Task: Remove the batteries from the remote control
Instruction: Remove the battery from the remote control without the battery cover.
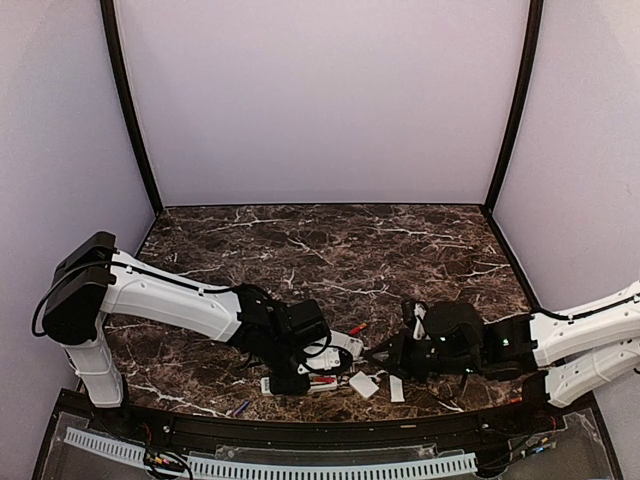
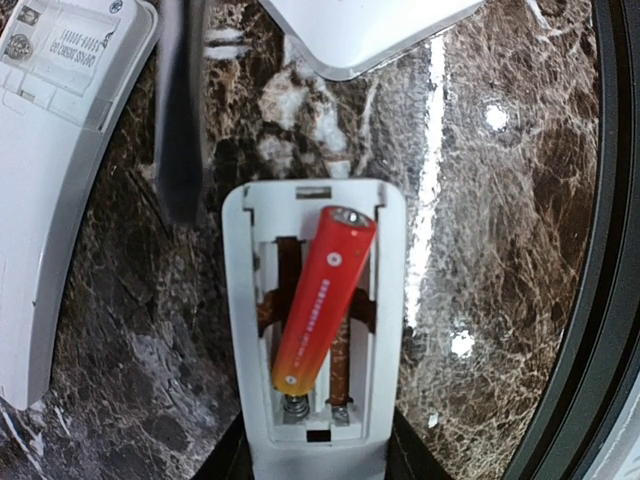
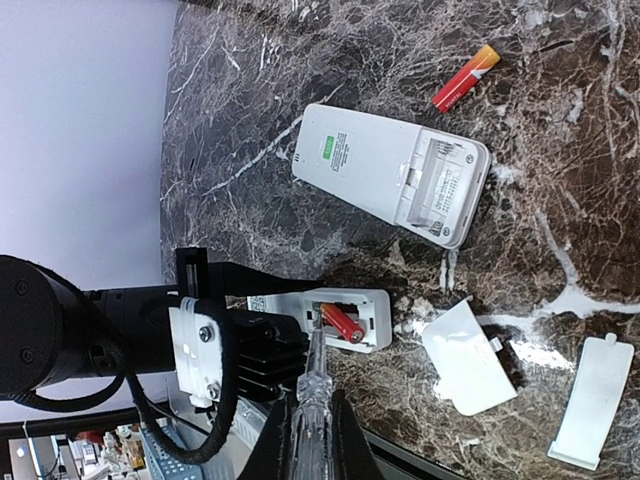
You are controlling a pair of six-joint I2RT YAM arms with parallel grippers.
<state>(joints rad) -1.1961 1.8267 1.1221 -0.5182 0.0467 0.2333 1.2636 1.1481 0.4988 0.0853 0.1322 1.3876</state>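
Grips open remote in left hand, red battery askew inside; holds clear-handled tool in right hand

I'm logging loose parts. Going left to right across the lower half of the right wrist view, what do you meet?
left gripper → open remote it clamps, red battery inside → broad white cover → narrow white cover. Omitted: the tool in the right gripper, overlapping the remote.
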